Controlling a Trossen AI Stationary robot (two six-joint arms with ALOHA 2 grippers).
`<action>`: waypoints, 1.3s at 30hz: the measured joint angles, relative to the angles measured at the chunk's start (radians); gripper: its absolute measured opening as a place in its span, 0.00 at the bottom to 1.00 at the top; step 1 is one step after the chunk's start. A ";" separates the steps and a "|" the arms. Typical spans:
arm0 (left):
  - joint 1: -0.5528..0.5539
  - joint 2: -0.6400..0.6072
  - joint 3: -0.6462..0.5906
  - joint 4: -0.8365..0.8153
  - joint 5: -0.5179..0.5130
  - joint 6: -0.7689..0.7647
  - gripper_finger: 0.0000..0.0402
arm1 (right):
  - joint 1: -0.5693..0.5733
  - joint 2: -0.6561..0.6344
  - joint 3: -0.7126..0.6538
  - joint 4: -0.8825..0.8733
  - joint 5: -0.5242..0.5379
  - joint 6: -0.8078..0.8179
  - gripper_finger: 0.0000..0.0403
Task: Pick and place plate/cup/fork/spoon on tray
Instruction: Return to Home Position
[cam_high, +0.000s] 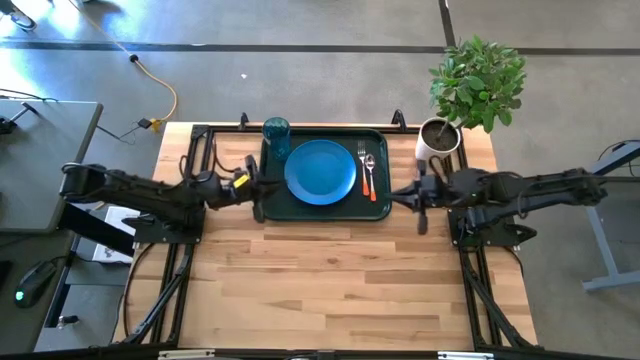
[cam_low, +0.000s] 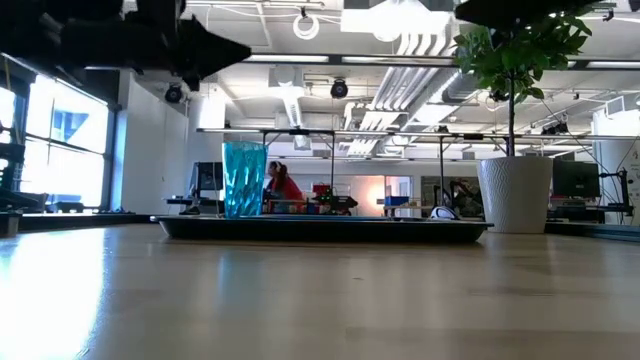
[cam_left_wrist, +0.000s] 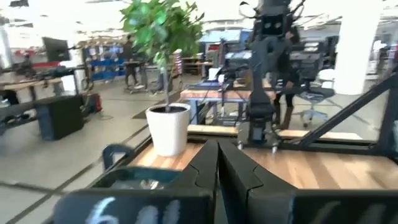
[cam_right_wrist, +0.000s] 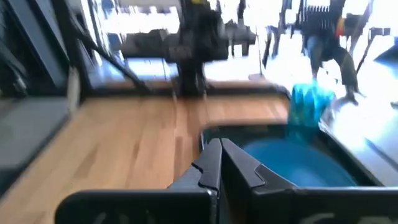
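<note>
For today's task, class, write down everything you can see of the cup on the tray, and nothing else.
The cup is a small translucent teal tumbler, plastic or glass by its look, with rippled walls, an open top and no handle. It stands upright on the dark-green tray, in the tray's top-left corner in the high view, close beside the blue plate. Whether cup and plate touch cannot be told. Nothing grips it.
</note>
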 joint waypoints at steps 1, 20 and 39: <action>-0.005 -0.009 -0.022 0.006 -0.014 -0.008 0.01 | 0.006 -0.031 -0.030 0.034 -0.001 -0.008 0.00; -0.099 -0.257 -0.251 0.096 -0.151 0.016 0.00 | 0.011 -0.614 -0.335 0.057 -0.061 -0.046 0.00; -0.110 -0.364 -0.270 0.016 0.042 0.073 0.00 | 0.011 -0.682 -0.578 0.206 -0.124 -0.084 0.00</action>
